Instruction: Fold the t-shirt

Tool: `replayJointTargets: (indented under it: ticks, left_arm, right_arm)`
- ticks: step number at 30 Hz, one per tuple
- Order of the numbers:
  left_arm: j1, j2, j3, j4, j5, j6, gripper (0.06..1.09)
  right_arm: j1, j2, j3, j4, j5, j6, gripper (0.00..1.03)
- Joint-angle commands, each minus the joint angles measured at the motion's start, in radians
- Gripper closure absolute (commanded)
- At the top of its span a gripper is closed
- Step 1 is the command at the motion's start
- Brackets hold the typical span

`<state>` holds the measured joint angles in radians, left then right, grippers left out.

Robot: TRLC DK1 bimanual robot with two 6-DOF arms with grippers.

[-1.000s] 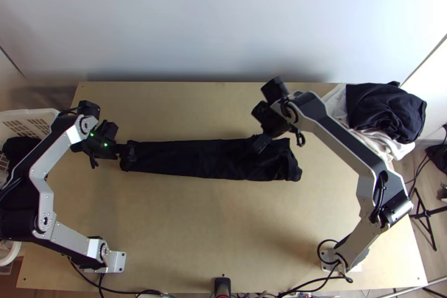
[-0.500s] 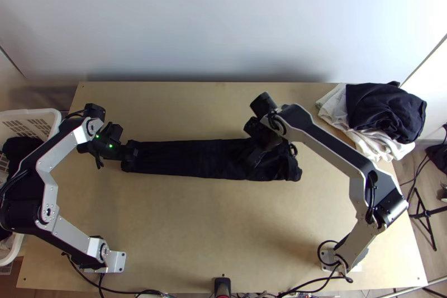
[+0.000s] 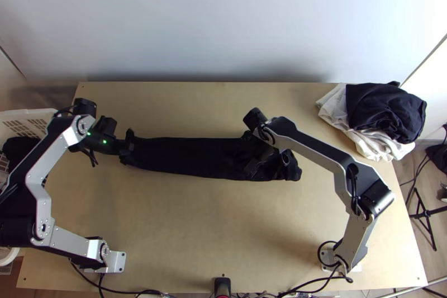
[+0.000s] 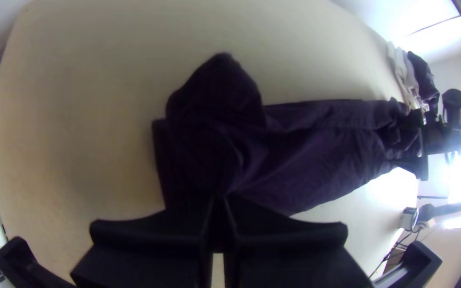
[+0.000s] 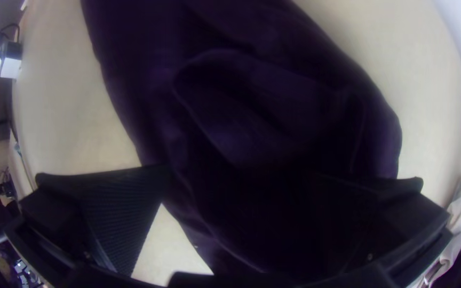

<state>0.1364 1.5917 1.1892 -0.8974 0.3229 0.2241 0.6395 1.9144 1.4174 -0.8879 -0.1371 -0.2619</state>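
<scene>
Jaws of the left gripper (image 4: 220, 200) are clenched on one end of the shirt (image 3: 184, 155); those of the right gripper (image 5: 236, 178) stand wide apart over the rumpled other end. The shirt lies in a long, narrow strip across the table (image 3: 184, 225). To fold neatly, the right should probably gather every layer before closing, while the left grips without tugging.

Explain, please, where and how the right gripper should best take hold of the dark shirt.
Probably by the raised folds near the right end of the dark shirt, from above: they seem high enough to pinch, and the right gripper is open over them.
</scene>
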Motion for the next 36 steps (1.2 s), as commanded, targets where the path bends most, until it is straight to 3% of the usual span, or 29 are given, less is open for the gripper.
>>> replayJointTargets:
  ticks: [1,6,13,24,30,36]
  left_arm:
    - [-0.014,-0.068,0.110,-0.087,0.059,-0.014,1.05]
    - [-0.070,-0.075,0.208,-0.176,0.131,-0.031,1.05]
    - [-0.173,-0.091,0.276,-0.147,0.240,-0.068,1.05]
    - [-0.400,-0.036,0.388,0.028,0.269,-0.190,1.05]
    - [-0.569,0.054,0.428,0.132,0.271,-0.201,1.05]
    - [-0.707,0.197,0.504,0.180,0.292,-0.197,1.05]
  right_arm:
    - [-0.011,0.046,-0.031,0.035,0.001,0.001,0.03]
    - [-0.026,0.054,-0.046,0.050,0.001,0.001,0.03]
    - [-0.043,-0.038,-0.012,0.009,-0.002,0.009,0.03]
    - [-0.255,-0.282,0.101,-0.194,-0.036,0.007,0.03]
    - [-0.399,-0.370,0.072,-0.212,-0.041,0.013,0.03]
    - [-0.431,-0.411,-0.006,-0.212,-0.042,0.035,0.03]
